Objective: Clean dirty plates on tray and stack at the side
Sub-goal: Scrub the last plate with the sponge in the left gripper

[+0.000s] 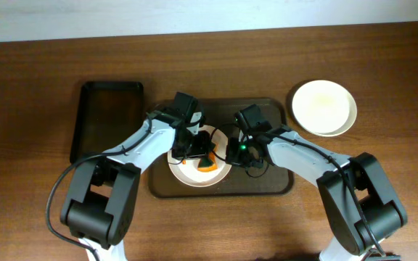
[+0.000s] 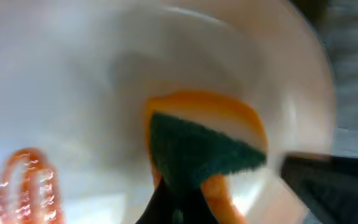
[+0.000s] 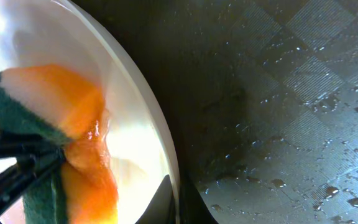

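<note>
The left claw point(image 1: 198, 148) is clamped on a sponge point(image 1: 208, 162), green scrub side and orange body, pressed into the bowl of the plate point(image 1: 187, 174). That plate sits on the left half of the tray point(image 1: 267, 185), near its front edge. The right claw point(image 1: 232, 151) looks pinched together on the plate's right rim, steadying it.

An orange-red smear point(image 2: 27, 186) is left on the plate, a little apart from the sponge, so the wiping is not finished. To do it well, the sponge should sweep over to that streak with steady downward pressure, working in overlapping strokes toward the rim rather than scrubbing one spot. The right claw should keep its hold on the rim so the plate neither spins nor slides; the tray surface is beaded with water and probably slick. The sponge already carries sauce, so a final pass may be needed to avoid re-smearing.

A clean plate point(image 1: 324, 107) waits on the table, far right of the tray. A black tray point(image 1: 109, 119) lies to the left.
</note>
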You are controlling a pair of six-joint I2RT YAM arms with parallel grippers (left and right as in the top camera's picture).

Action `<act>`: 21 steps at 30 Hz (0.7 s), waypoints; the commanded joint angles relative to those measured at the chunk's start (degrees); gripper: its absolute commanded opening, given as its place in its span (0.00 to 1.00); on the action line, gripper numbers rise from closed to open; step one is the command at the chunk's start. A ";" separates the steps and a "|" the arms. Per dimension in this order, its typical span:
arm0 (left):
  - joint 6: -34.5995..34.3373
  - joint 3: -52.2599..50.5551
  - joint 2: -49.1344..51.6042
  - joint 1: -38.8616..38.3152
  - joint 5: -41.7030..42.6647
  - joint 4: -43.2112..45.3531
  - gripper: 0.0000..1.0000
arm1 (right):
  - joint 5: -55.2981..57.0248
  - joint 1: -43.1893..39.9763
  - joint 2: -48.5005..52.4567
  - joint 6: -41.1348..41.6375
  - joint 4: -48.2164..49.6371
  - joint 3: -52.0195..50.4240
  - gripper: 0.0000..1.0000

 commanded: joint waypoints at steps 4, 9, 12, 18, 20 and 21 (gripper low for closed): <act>-0.74 0.26 4.04 0.04 -44.72 -9.05 0.00 | 0.79 0.63 1.11 -2.14 -0.57 -0.48 0.04; -5.86 4.39 -0.07 0.02 -53.16 -13.49 0.00 | 0.83 0.63 1.11 -2.56 -0.68 -0.48 0.04; -5.84 6.58 -6.86 0.02 -46.82 -14.10 0.00 | 1.05 0.63 1.11 -2.56 -0.70 -0.48 0.04; -4.07 5.73 -13.62 0.02 -25.29 -13.20 0.00 | 2.25 0.63 1.11 -3.82 -1.14 -0.48 0.04; -3.76 3.80 -12.98 0.02 -19.02 -10.99 0.00 | 2.05 0.63 1.11 -3.80 -1.14 -0.48 0.04; -3.39 2.99 -12.63 -0.02 -16.98 -9.79 0.00 | 2.05 0.63 1.11 -3.80 -1.14 -0.48 0.04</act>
